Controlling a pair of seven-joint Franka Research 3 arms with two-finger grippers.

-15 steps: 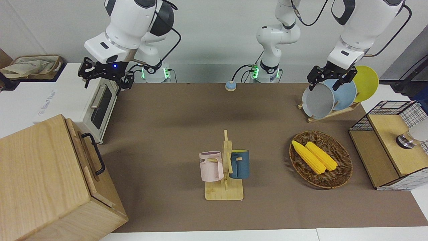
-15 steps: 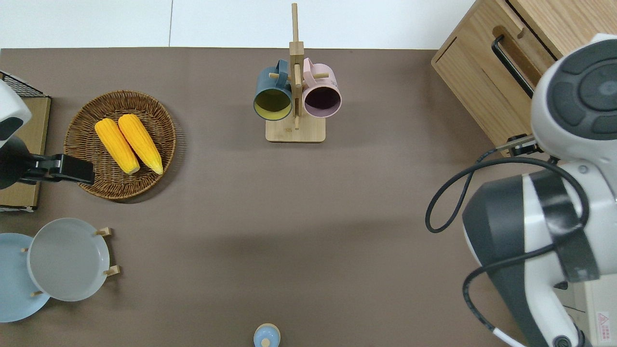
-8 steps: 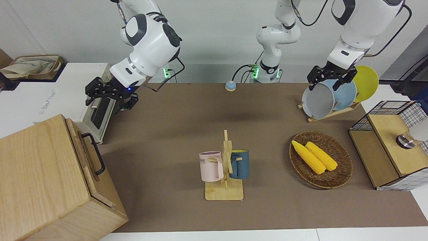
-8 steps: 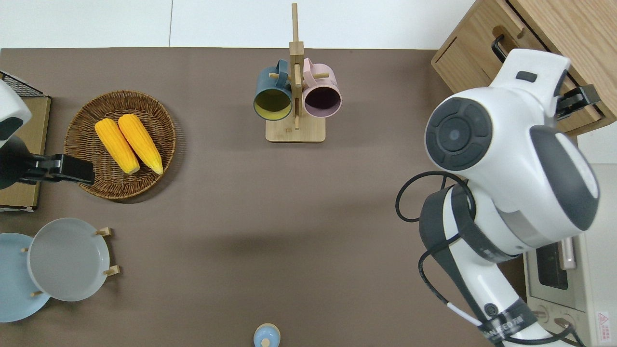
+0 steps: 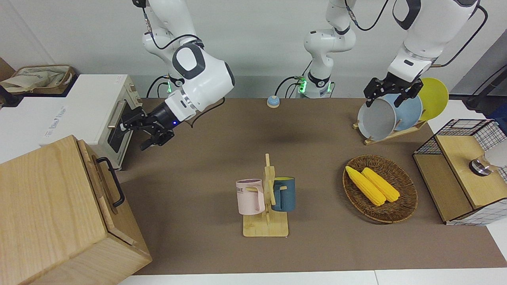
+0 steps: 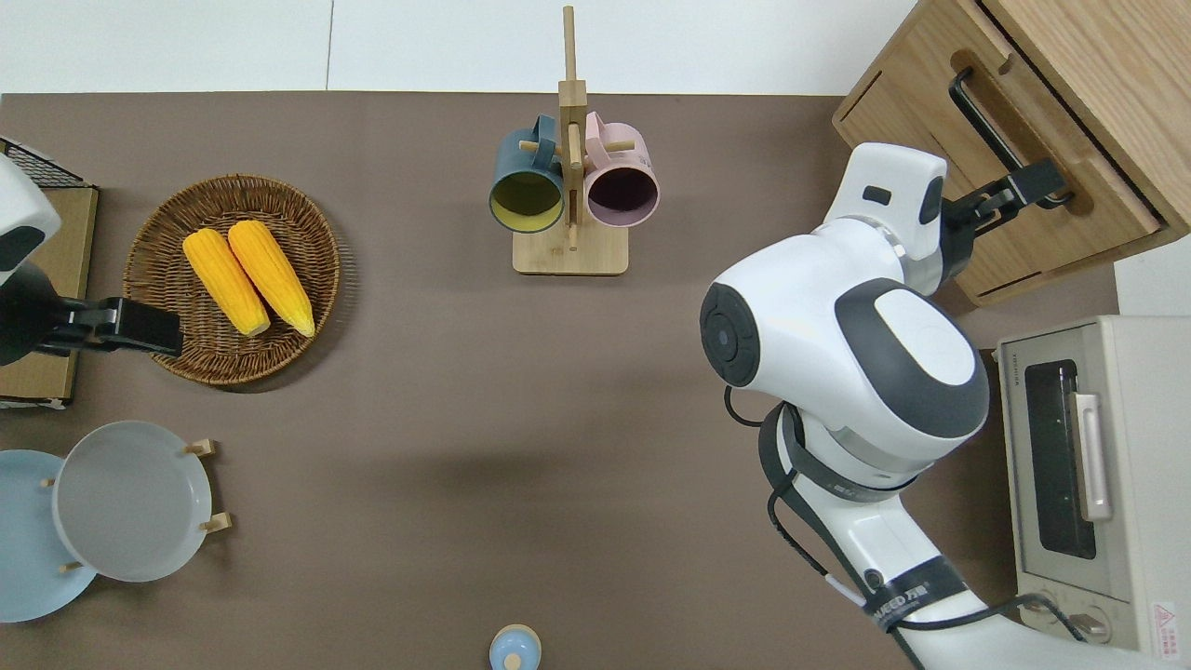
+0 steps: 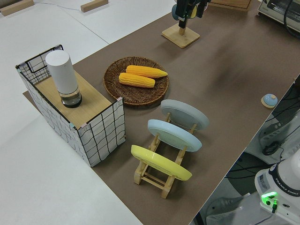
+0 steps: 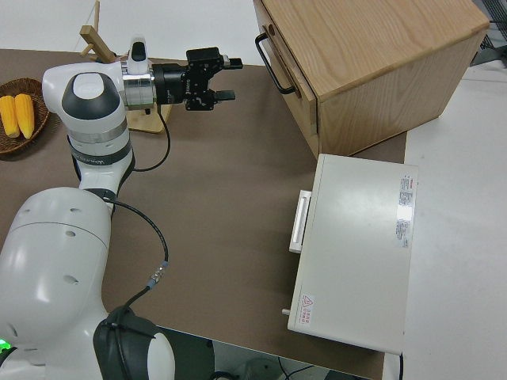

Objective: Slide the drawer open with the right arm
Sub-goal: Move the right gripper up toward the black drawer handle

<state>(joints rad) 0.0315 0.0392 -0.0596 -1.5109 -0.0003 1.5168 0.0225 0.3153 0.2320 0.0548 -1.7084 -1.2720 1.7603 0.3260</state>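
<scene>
The drawer (image 5: 100, 174) is in the big light-wood cabinet (image 5: 51, 213) at the right arm's end of the table. Its front lies close against the cabinet. Its black bar handle (image 5: 112, 181) also shows in the overhead view (image 6: 988, 123) and the right side view (image 8: 273, 63). My right gripper (image 5: 139, 132), with a blue light on its wrist, is open and empty. It points toward the drawer front with a gap to the handle, as the right side view (image 8: 226, 77) shows. In the overhead view it (image 6: 1035, 181) is over the handle's end nearer to the robots. My left arm is parked, its gripper (image 5: 392, 97) open.
A white toaster oven (image 5: 119, 118) stands next to the cabinet, nearer to the robots. A mug rack (image 5: 266, 206) holds a pink and a blue mug mid-table. A wicker basket (image 5: 404, 206) with corn, a plate rack (image 5: 390, 114) and a wire-mesh box (image 5: 463, 170) stand toward the left arm's end.
My right arm has swung from over the toaster oven toward the cabinet. Its gripper has come down and turned to face the drawer front. The left arm has not moved.
</scene>
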